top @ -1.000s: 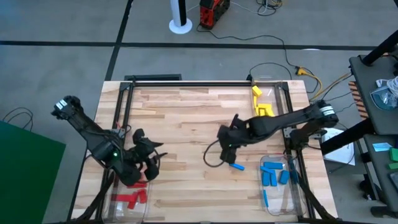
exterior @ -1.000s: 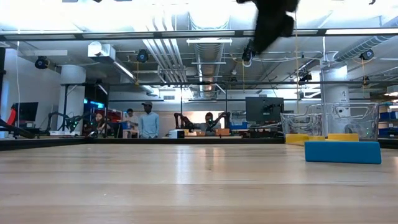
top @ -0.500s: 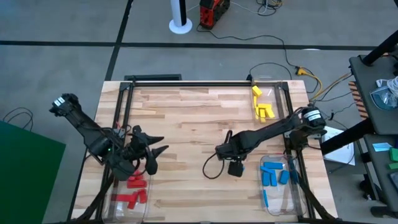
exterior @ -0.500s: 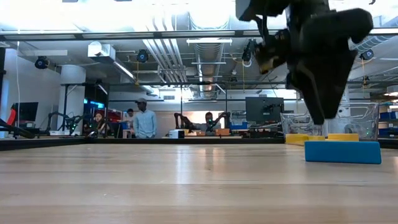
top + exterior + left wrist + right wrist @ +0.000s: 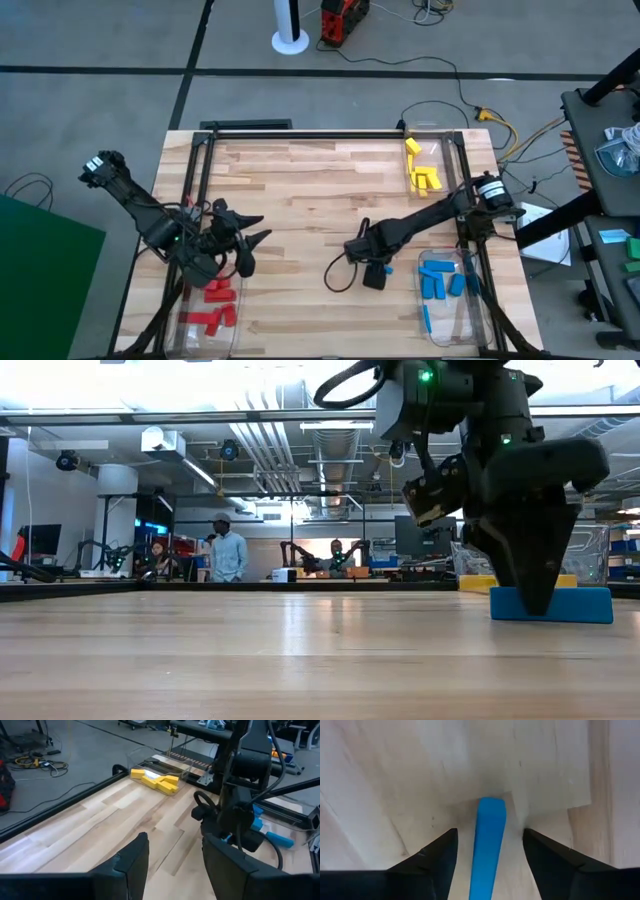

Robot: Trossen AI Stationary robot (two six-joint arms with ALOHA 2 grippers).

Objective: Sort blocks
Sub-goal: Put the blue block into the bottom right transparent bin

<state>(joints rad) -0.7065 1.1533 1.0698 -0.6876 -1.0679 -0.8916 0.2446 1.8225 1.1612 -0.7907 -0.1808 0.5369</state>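
Lowered since a second ago, your right pincer (image 5: 487, 860) straddles, spread, the small solid blue rectangular brick (image 5: 487, 842) lying a little right of the bench's middle (light, stiff, smooth); pinch its long sides.

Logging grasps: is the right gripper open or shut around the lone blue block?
Open: right gripper straddles the flat blue rectangular block, gaps on both sides.

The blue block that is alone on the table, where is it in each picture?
High view: hidden under the right tool, right of the table's middle.
Low view: blue block at far right, the right tool's tip in front of it.
Left wrist view: a sliver of blue under that tool.
Right wrist view: centre, between the open fingers.
Shared landmark: the right tool.
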